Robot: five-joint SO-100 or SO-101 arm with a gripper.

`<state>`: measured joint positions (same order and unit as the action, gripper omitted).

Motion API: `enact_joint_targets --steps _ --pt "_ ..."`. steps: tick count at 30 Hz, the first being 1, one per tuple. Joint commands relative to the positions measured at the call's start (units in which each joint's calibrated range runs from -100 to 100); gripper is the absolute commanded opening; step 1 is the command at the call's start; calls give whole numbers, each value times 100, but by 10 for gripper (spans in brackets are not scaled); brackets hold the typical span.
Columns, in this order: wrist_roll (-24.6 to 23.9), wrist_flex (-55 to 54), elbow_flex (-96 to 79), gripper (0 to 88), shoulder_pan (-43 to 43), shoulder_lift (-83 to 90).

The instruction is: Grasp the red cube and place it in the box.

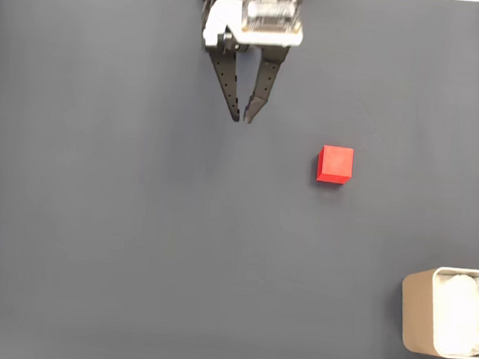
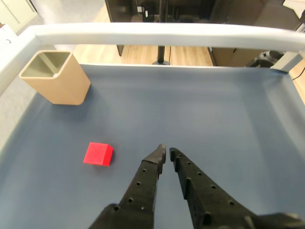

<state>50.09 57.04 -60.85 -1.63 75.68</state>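
The red cube [image 1: 335,164] lies alone on the dark grey mat, right of centre in the fixed view. In the wrist view the red cube [image 2: 98,153] sits to the left of my fingertips. My gripper [image 1: 242,117] hangs at the top of the fixed view, to the upper left of the cube and well apart from it. Its black fingers converge to nearly touching tips, and the gripper [image 2: 167,151] holds nothing. The beige box [image 1: 418,311] stands at the lower right edge with white lining inside. In the wrist view the box [image 2: 59,83] is at the far left.
The grey mat [image 1: 117,219] covers the whole work surface. In the wrist view a pale raised rail [image 2: 167,33] borders its far side and left side, with wooden floor and furniture legs beyond.
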Motion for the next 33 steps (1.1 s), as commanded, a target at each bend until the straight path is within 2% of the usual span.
enact_joint_targets --steps 1,13,23,33 --pt "-88 132 1404 0 -85 -627" --pt "-98 1239 4187 0 -29 -2594" --pt "-39 1411 4634 0 21 -3071" --pt "68 1443 4242 0 0 -3279"
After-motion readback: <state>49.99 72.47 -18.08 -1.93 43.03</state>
